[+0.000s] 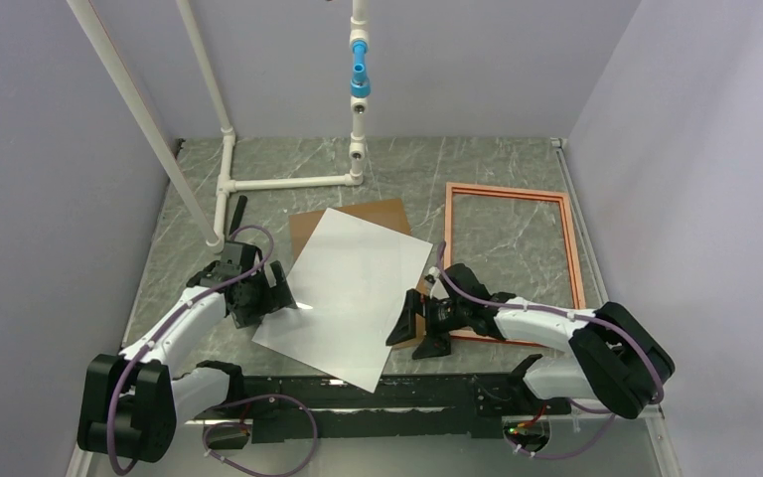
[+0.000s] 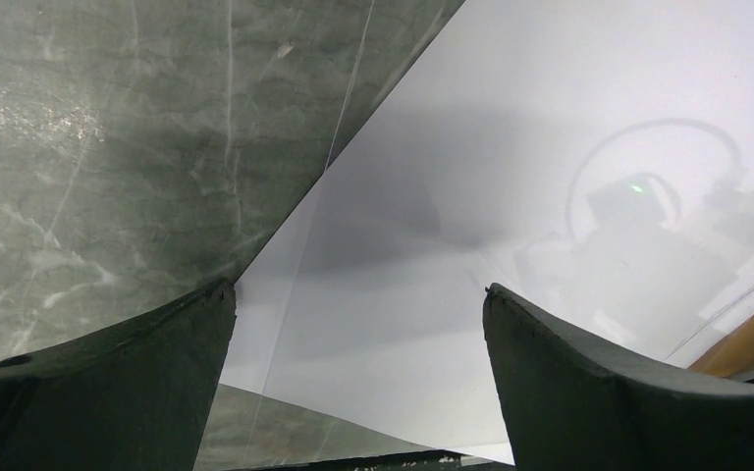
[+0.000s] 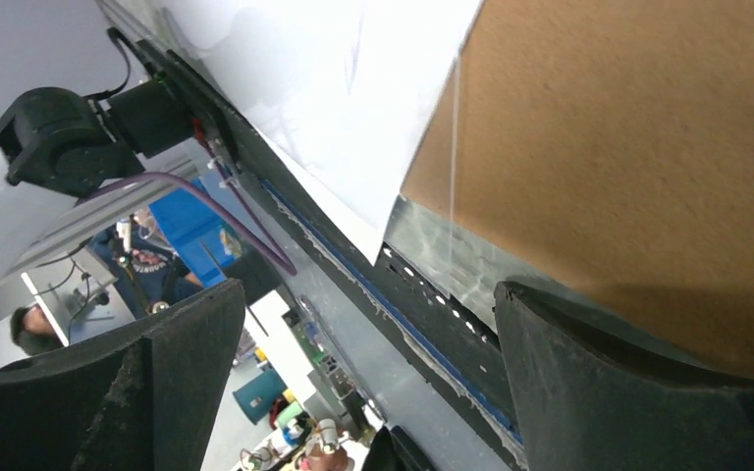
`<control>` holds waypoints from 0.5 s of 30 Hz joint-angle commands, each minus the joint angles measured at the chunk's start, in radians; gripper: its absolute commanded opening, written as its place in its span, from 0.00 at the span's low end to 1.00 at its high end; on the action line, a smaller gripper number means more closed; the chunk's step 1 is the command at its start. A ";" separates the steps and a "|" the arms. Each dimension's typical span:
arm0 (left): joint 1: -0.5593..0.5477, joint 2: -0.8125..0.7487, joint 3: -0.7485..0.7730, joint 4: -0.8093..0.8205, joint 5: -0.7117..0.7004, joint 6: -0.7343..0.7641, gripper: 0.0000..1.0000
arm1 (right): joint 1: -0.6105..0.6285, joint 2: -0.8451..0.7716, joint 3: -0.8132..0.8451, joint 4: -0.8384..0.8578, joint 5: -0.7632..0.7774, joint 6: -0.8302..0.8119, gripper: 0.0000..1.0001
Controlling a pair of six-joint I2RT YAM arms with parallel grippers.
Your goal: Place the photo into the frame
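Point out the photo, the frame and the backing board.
photo [image 1: 353,293], top view, middle of its white face.
frame [image 1: 507,191], top view, far bar.
backing board [image 1: 378,214], top view, exposed far strip.

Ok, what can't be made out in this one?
- Underside of the photo: it lies white face up, so that side is hidden in every view.
- Most of the backing board: top view, covered by the photo.
- Near rail of the frame: top view, hidden behind the right arm.
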 commanded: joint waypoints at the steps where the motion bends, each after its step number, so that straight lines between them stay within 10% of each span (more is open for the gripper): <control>1: -0.003 -0.021 -0.004 0.024 0.017 -0.014 0.99 | 0.005 0.040 -0.051 0.207 -0.011 0.067 0.99; 15: -0.003 -0.029 -0.009 0.032 0.030 -0.010 0.99 | 0.006 0.042 -0.139 0.523 -0.042 0.197 1.00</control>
